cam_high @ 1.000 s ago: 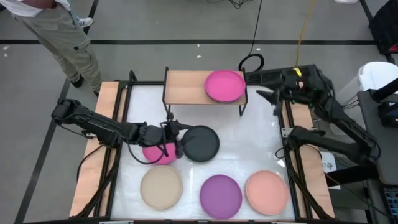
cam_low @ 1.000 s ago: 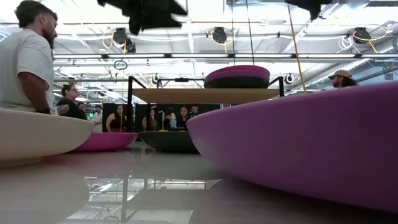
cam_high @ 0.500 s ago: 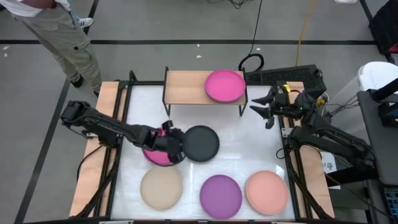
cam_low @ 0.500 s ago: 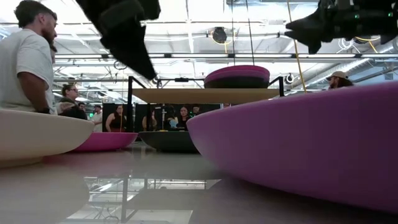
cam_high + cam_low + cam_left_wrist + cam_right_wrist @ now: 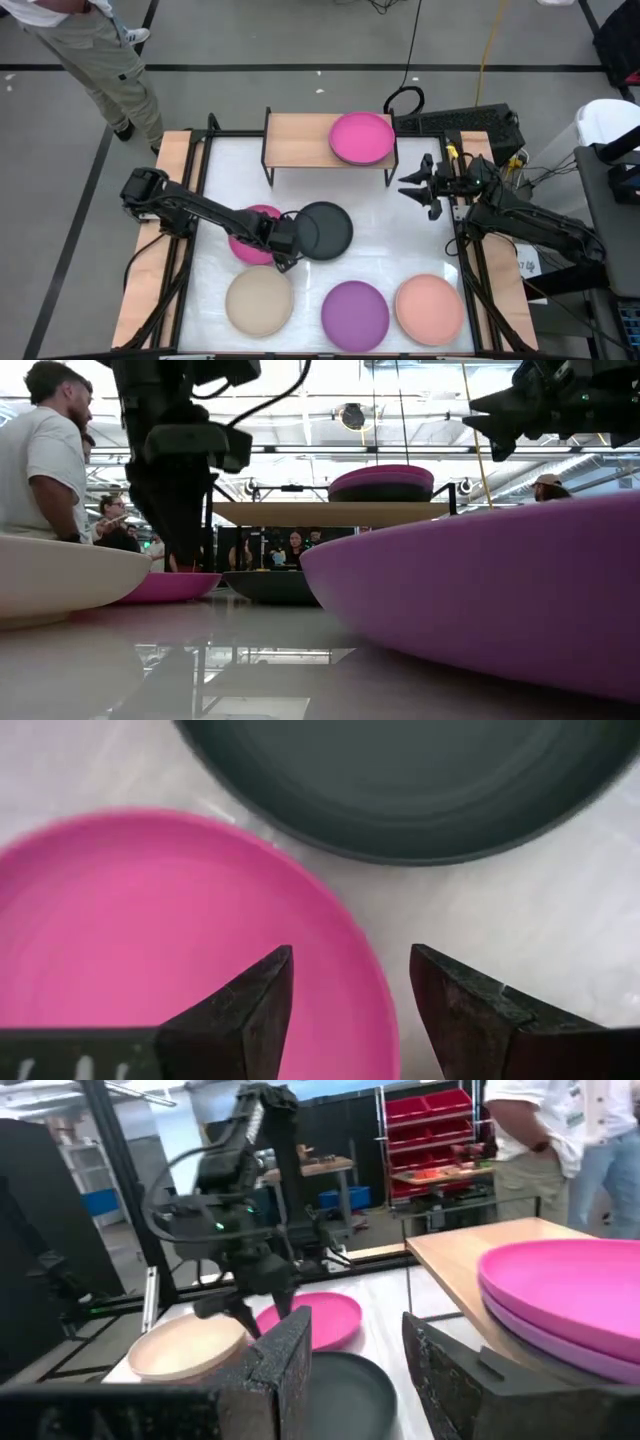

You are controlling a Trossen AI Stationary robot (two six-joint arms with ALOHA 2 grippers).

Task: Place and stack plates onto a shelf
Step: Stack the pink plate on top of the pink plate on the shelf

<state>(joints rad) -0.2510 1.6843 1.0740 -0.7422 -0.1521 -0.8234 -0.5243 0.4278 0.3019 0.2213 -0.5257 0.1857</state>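
Note:
On the table lie a magenta pink plate [image 5: 250,238], a dark plate [image 5: 325,230], a beige plate [image 5: 259,302], a purple plate [image 5: 355,315] and a salmon plate [image 5: 429,309], each resting on its base. The wooden shelf [image 5: 298,140] at the far side carries a small stack topped by a pink plate [image 5: 362,138]. My left gripper [image 5: 350,970] points down, open. Its fingers stand either side of the pink plate's rim [image 5: 375,1010], next to the dark plate [image 5: 400,780]. No touch shows. My right gripper [image 5: 418,187] hovers open and level at the right.
A black frame and wooden strips border the white tabletop [image 5: 400,250] left and right. A person [image 5: 45,460] stands beyond the far left corner, and others show in the room behind. There is free white surface between the shelf and the near row of plates.
My left gripper has tipped from nearly level to pointing down and has come down over the pink plate's rim beside the dark plate. My right gripper has come down and moved a little toward the table's near side, turning level. No plate has moved.

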